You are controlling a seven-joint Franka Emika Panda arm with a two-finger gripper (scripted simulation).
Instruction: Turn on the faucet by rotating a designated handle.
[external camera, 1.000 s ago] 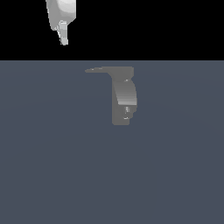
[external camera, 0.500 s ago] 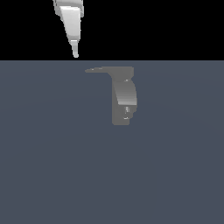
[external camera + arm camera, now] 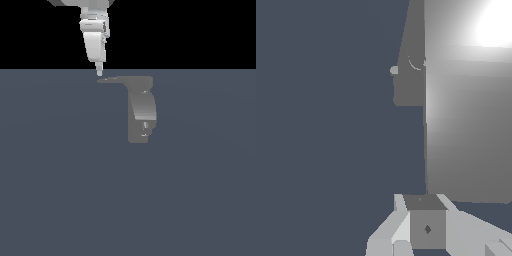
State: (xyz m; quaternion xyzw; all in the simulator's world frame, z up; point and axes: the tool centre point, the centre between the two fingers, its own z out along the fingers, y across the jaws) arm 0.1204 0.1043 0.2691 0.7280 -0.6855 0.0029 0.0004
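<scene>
The grey faucet (image 3: pixel 142 114) stands in the middle of the exterior view, with a curved body. The handle (image 3: pixel 122 79), a thin flat lever, projects from its top toward the exterior view's left and ends in a tapered tip. My gripper (image 3: pixel 99 73) hangs point-down just above that tip, very close to it; I cannot tell if it touches. Its fingers look pressed together and hold nothing. In the wrist view the faucet (image 3: pixel 466 125) shows as a large grey slab with a bright glare beyond the fingers (image 3: pixel 401 232); I cannot tell handle from body there.
The faucet stands on a flat dark blue-grey surface (image 3: pixel 60 190). Behind it the background is black. No other objects show.
My gripper has come down and moved toward the exterior view's right, from high up to just over the handle's tip. The faucet and handle have not moved.
</scene>
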